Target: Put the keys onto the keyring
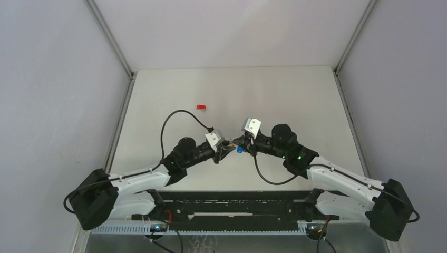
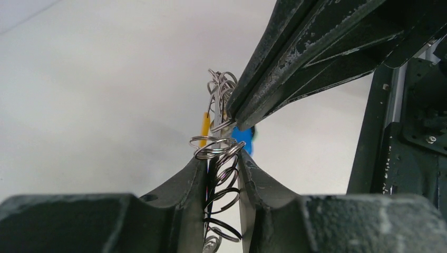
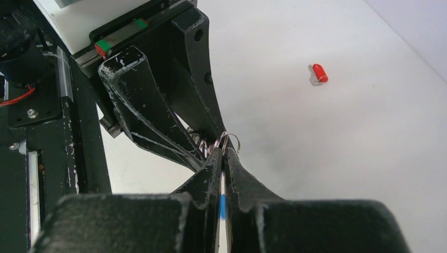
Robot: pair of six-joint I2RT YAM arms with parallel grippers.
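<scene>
At the table's middle, a cluster of thin steel rings, the keyring, hangs between both grippers. My left gripper has its fingers drawn in on the lower rings, which touch both pads. From above right, my right gripper pinches the upper rings, shut. A yellow key and a blue key hang behind the rings. In the right wrist view the right gripper nips a ring, with the blue key below. A red key lies alone on the table, beyond the grippers and a little to the left.
Grey walls enclose the white table on three sides. A black cable loops over the table behind the left arm, and another cable sags beside the right arm. The red key lies beyond the right gripper.
</scene>
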